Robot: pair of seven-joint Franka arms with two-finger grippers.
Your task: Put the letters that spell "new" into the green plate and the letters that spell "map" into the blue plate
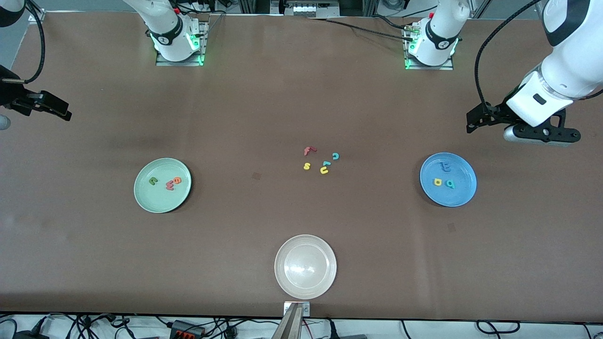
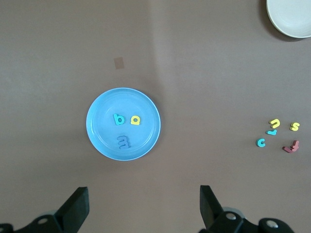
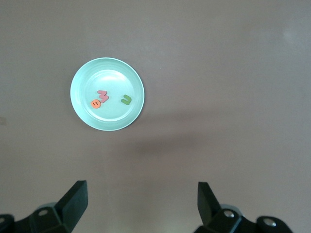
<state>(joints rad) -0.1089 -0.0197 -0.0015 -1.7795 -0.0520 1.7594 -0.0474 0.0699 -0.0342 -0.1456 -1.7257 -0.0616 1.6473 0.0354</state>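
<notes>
The "n" (image 1: 153,181), "e" (image 1: 177,180) and "w" (image 1: 170,186) all sit in the plate (image 1: 162,202) toward the right arm's end of the worktop (image 1: 94,263). The "m" (image 1: 445,166), "a" (image 1: 437,181) and "p" (image 1: 450,184) sit in the plate (image 1: 447,200) toward the left arm's end. Between the two plates there's a loose bunch of leftover letters (image 1: 321,160). A third plate (image 1: 305,287) sits nearer the front camera than that bunch.

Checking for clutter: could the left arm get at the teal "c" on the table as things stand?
Probably yes: the teal "c" lies bare on the table, apart from its neighbours, and the left gripper hangs empty, jaws open, nothing between.
</notes>
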